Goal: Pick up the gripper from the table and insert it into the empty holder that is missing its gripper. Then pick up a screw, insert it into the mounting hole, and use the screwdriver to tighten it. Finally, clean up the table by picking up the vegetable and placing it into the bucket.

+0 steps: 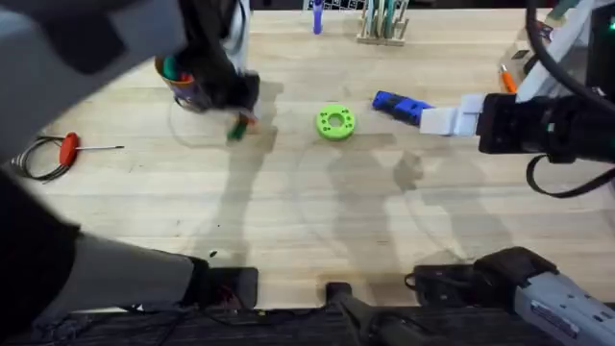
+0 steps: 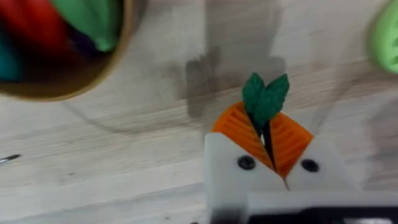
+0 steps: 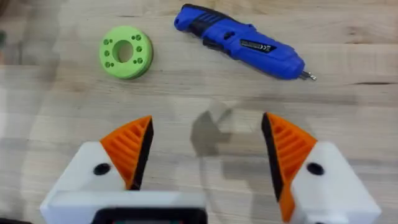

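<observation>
My left gripper (image 2: 268, 138) is shut on the vegetable (image 2: 266, 96), whose dark green leaves stick out past the orange pads. In the overhead view the vegetable (image 1: 234, 132) hangs just right of the bucket (image 1: 183, 85), a tan tub with coloured items inside (image 2: 93, 81). The blue screwdriver (image 1: 399, 104) lies on the table, its tip toward the white holder (image 1: 452, 120) on the black arm at the right. My right gripper (image 3: 208, 152) is open over bare wood, short of the screwdriver (image 3: 242, 43). The loose gripper and screw are out of view.
A lime-green disc (image 1: 335, 122) lies mid-table between the bucket and the screwdriver, also seen as the disc (image 3: 125, 51) from the right wrist. A red-handled screwdriver (image 1: 69, 147) with a black cable lies at the far left. A rack (image 1: 382, 24) stands at the back.
</observation>
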You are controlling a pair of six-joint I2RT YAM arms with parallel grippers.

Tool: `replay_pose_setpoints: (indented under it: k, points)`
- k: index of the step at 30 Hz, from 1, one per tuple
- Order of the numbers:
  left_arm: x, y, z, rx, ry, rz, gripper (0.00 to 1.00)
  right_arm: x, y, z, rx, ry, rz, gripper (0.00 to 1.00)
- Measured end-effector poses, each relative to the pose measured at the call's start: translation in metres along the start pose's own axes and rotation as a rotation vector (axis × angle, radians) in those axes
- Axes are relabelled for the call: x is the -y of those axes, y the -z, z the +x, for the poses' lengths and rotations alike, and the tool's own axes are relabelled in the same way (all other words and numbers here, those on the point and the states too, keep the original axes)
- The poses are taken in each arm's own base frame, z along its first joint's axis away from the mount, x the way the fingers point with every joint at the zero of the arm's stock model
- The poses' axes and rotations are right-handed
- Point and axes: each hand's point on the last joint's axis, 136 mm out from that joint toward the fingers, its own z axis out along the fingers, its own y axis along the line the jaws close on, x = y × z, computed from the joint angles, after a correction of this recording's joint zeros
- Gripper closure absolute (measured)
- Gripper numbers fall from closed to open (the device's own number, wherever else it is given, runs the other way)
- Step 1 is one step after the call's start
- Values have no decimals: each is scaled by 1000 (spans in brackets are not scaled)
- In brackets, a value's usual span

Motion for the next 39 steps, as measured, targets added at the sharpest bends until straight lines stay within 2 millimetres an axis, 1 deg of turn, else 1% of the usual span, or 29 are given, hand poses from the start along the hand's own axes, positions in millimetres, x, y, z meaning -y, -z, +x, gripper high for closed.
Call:
replay_pose_setpoints:
  k: [2, 3, 4, 5, 7, 8, 10, 13, 17, 18, 21, 23, 25, 26, 28, 31, 32, 33, 36, 39]
  points:
    - [0, 30, -17, 77, 0, -5, 990, 0, 0, 0, 0, 0, 0, 16]
    - [-2, 49, -27, 129, 1, -13, 991, 0, 0, 0, 0, 0, 0, 17]
    - [-4, 64, -35, 170, 6, -21, 991, 0, 0, 0, 0, 0, 0, 16]
    - [-9, 82, -43, 217, 15, -34, 991, 0, 0, 0, -1, 0, 1, 17]
    - [-20, 110, -54, 294, 39, -59, 991, 0, 0, 0, -1, 0, 0, 17]
    - [-28, 122, -59, 328, 52, -73, 991, 0, 0, 0, -1, 0, 1, 18]
    - [-44, 136, -65, 377, 70, -102, 992, 0, 0, 0, -1, 0, 1, 16]
    - [-68, 140, -71, 403, 89, -144, 992, 0, 0, 0, -1, 0, 1, 17]
    - [-103, 131, -87, 433, 124, -190, 992, 0, 0, 0, -1, -3, 0, 17]
    - [-112, 126, -91, 436, 135, -198, 992, 0, 0, 0, -2, -3, 1, 17]
    - [-134, 102, -101, 414, 162, -204, 992, 0, 0, 0, -2, -3, 1, 17]
    - [-143, 84, -106, 393, 174, -200, 992, 0, 0, 0, -1, -3, 0, 17]
    - [-146, 68, -110, 375, 174, -190, 992, 0, 0, 0, -2, -3, 1, 16]
    - [-146, 62, -112, 369, 167, -185, 959, 0, 0, 0, -2, -3, 1, 16]
    - [-145, 58, -114, 367, 162, -182, 641, 0, 0, 0, -2, -3, 1, 17]
    - [-144, 61, -113, 369, 161, -182, 173, 0, 0, 0, -2, -3, 1, 17]
    - [-143, 63, -111, 367, 167, -180, 61, 0, 0, 0, -2, -3, 0, 17]
    - [-142, 65, -108, 361, 171, -178, 29, 0, 0, 0, -1, -3, 0, 17]
    - [-137, 75, -97, 345, 186, -172, 15, 0, 0, 0, -2, -3, 1, 17]
    - [-128, 94, -82, 337, 193, -154, 15, 0, 0, 0, -2, -3, 0, 17]
